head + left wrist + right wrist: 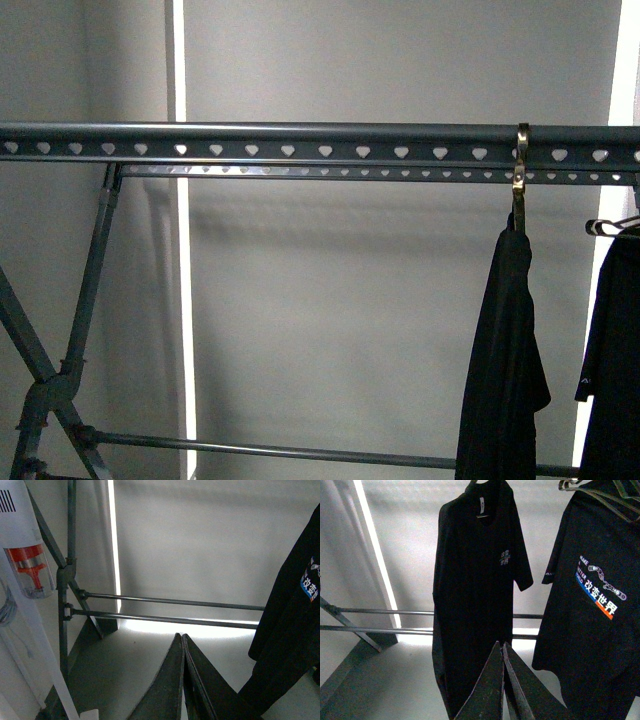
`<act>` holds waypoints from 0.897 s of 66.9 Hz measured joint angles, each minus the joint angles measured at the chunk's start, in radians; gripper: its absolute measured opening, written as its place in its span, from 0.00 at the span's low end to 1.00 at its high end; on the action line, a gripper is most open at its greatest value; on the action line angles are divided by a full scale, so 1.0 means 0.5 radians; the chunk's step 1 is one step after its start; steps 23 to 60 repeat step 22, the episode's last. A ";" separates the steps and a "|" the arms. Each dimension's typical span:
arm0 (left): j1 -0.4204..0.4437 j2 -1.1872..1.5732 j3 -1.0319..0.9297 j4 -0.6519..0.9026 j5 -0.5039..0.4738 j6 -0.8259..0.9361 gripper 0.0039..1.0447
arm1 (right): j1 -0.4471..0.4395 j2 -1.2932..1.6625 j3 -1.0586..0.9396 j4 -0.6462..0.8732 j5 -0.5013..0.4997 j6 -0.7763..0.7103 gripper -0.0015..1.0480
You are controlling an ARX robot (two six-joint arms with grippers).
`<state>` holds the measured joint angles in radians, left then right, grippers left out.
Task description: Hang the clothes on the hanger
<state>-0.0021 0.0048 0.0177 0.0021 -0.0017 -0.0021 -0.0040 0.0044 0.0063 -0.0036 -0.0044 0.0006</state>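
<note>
Left gripper (182, 647) closed, empty; T-shirt (505, 350) hangs on rack rail (300, 140)

Right-hand black T-shirt (590, 625): white "MAKE", "WORLD" partly legible, large characters "改变世界". Middle black shirt (475, 605): small chest print, unreadable. Left wrist view: "改变" on shirt edge.

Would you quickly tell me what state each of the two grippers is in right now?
Left gripper: closed, fingers pressed together, holding nothing.
Right gripper: closed, fingers pressed together, holding nothing.
</note>
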 joint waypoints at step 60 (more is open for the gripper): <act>0.000 -0.001 0.000 0.000 0.000 0.000 0.24 | 0.000 0.000 0.000 0.000 0.000 -0.002 0.31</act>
